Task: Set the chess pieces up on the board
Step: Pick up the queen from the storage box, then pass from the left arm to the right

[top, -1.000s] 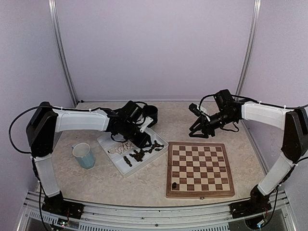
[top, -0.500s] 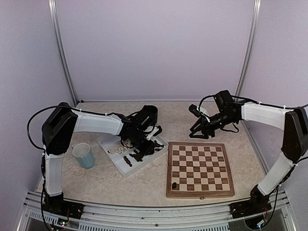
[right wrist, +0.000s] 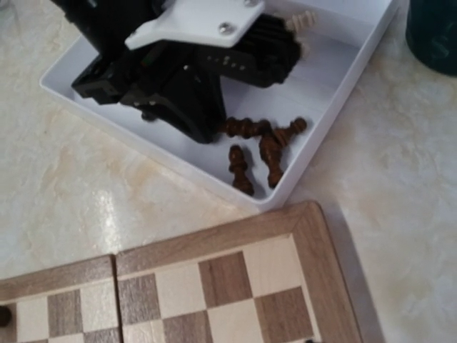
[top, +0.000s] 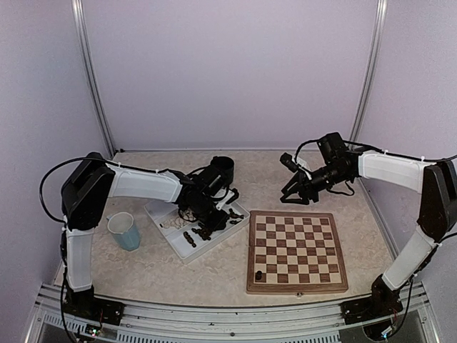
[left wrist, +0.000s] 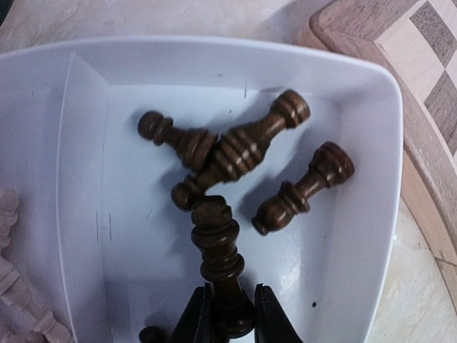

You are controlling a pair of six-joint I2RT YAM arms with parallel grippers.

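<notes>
1. Currently on the pickup step: my left gripper [left wrist: 232, 311] is down in the tray [left wrist: 371, 179], in the compartment nearest the board [top: 296, 287].
2. Its jaws are closed on the base end of one dark piece [left wrist: 216, 246], which points away from the fingers, apparently lying on the tray floor.
3. Three more dark pieces [left wrist: 243, 146] lie loose just past its head; the nearest looks to be touching it. Pale pieces [left wrist: 14, 286] sit in the other compartment.
4. My right gripper [top: 294, 194] hangs above the table just behind the board's far edge, jaws partly apart, nothing in them as far as I can tell.
5. Progress: early. Only one dark piece [top: 258, 274] stands on the board, near corner on my left.
6. Next move, my read: lift straight up so the head clears the pile, swing over to the board, tip the piece upright, set it base-down on a near-row square.
7. Risk: a grip this low on the base may let it pivot.
</notes>
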